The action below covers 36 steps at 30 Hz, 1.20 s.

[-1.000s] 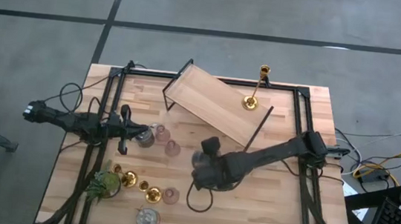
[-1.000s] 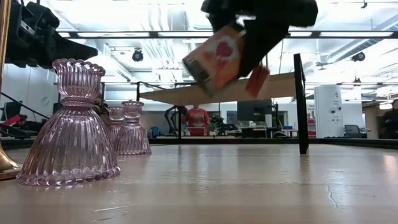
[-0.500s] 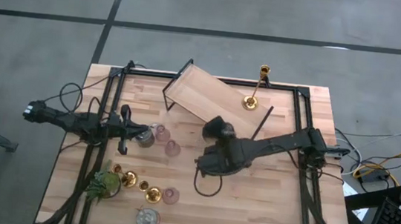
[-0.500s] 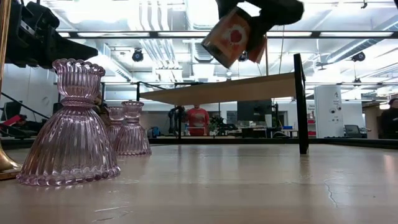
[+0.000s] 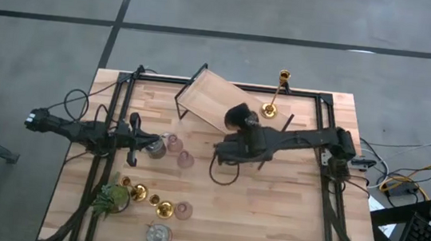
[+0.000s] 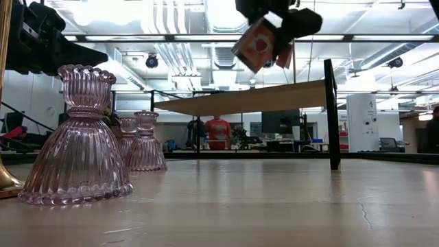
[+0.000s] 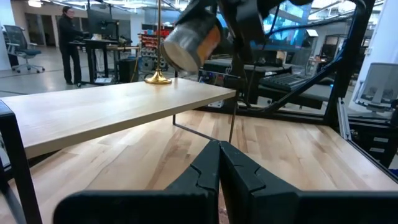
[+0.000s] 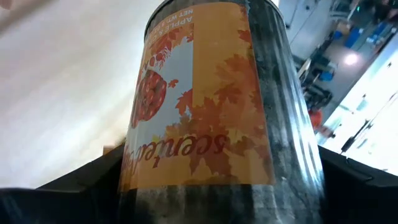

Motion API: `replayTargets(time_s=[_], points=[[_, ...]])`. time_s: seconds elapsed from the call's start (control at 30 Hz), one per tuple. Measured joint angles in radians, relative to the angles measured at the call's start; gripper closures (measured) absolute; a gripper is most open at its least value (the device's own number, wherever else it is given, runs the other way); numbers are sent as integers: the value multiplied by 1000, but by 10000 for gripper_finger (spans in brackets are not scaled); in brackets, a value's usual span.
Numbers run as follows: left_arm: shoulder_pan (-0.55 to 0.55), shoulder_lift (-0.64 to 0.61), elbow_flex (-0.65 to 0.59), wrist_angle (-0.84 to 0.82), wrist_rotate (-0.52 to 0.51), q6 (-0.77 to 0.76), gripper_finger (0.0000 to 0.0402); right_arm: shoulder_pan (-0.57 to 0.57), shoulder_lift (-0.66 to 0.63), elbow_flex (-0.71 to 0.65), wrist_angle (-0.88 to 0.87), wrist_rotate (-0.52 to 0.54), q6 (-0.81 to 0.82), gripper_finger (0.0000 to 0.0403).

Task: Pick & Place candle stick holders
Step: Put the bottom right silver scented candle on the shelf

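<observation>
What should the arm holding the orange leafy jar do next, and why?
Probably carry it a little farther over the wooden shelf and lower it there. The right gripper holds the scented candle jar up in the air, tilted, at the shelf's near edge. One gold candlestick already stands on that shelf, so it looks like the drop-off spot. The left gripper waits shut by the pink glass holders.

candlestick (image 5: 273, 95) on raised shelf (image 5: 209, 102), candle jar (image 5: 237, 116) above shelf's edge, cups (image 5: 179, 152) left of it

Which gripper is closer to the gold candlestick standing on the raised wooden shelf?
Right. The right gripper, holding a scented candle jar, hangs near the gold candlestick; the left gripper is far across the table.
</observation>
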Motion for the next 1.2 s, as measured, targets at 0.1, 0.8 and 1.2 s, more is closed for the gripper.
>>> replayTargets(time_s=[0.1, 0.8, 1.2], points=[[0, 0, 0, 0, 0, 0, 390, -18, -58, -52, -2, -3, 40, 63], [0, 0, 0, 1, 0, 0, 390, -26, -255, -496, -3, -22, -102, 63], [0, 0, 0, 1, 0, 0, 390, -26, -249, -503, 5, -13, -125, 44]])
